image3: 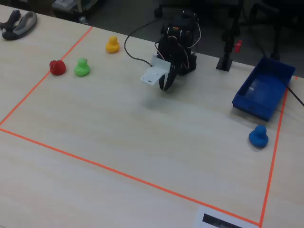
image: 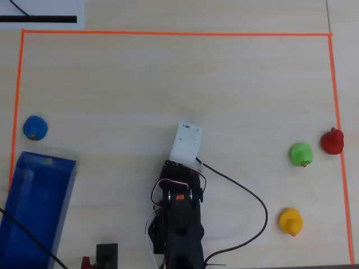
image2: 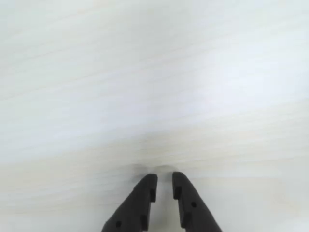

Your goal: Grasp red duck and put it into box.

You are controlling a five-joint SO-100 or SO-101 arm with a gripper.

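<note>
The red duck stands at the far right of the overhead view, on the orange tape line; in the fixed view it is at the far left. The blue box lies at the lower left of the overhead view and at the right in the fixed view. My gripper hangs low over bare table near the arm's base, far from both. Its jaws stand almost together with a narrow gap and hold nothing. In the overhead view the white camera mount hides it; in the fixed view the gripper points down.
A green duck sits just left of the red one and a yellow duck nearer the arm. A blue duck stands beyond the box. Orange tape frames the work area. A black cable loops right of the arm.
</note>
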